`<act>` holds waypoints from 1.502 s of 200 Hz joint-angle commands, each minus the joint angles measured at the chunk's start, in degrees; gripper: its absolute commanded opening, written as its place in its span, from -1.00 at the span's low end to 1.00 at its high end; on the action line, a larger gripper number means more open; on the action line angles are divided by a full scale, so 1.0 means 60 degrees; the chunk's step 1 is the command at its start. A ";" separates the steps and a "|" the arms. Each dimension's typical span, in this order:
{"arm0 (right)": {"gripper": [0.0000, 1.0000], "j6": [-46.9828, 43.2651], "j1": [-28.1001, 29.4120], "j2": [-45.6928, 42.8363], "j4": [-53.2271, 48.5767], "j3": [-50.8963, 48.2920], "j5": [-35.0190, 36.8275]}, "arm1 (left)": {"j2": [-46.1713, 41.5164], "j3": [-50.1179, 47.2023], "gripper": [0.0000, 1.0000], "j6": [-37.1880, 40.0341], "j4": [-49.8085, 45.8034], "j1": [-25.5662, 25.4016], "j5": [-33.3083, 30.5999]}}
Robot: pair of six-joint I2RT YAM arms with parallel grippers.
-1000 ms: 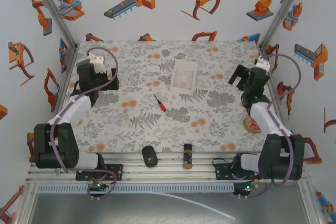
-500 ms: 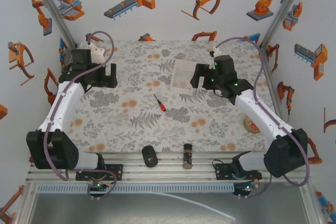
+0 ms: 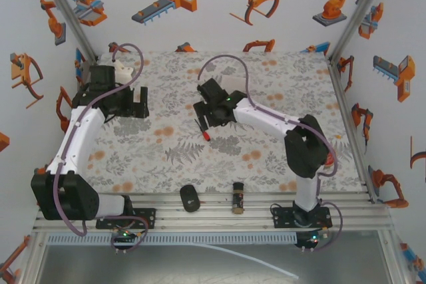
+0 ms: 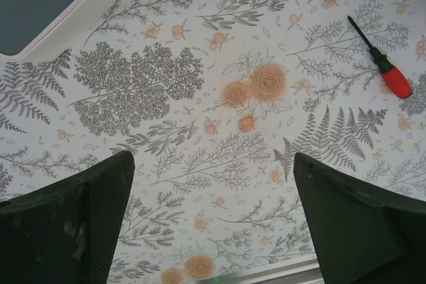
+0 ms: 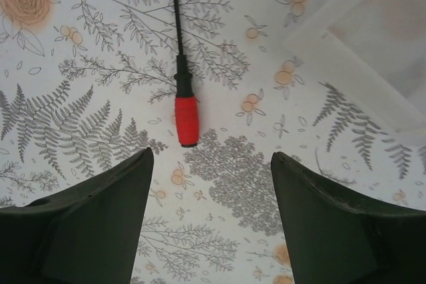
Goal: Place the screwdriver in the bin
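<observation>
The screwdriver (image 5: 186, 101) has a red handle and a thin dark shaft. It lies flat on the floral cloth, just ahead of my right gripper (image 5: 213, 157), which is open with nothing between its fingers. From above, that gripper (image 3: 205, 119) hovers right by the screwdriver (image 3: 207, 135) in the middle of the table. A corner of the clear whitish bin (image 5: 373, 38) shows at the upper right of the right wrist view; from above the right arm covers most of it. My left gripper (image 4: 213, 164) is open over bare cloth at the back left (image 3: 138, 103), with the screwdriver (image 4: 385, 71) far to its right.
A grey rounded-corner plate (image 4: 46, 11) lies at the upper left of the left wrist view. A black rounded object (image 3: 190, 198) and a short brown-black cylinder (image 3: 237, 196) sit near the table's front edge. Frame posts stand at the back corners.
My right arm has swung from the right side across the bin to the centre, bringing its open gripper over the screwdriver. The left arm lifted and shifted slightly. The screwdriver has not moved.
</observation>
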 commanded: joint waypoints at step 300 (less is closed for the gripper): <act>-0.13 0.0663 0.0648 0.2054 0.0216 0.0780 0.0523 | -0.0124 0.0485 0.95 0.0069 -0.0796 -0.0039 0.0189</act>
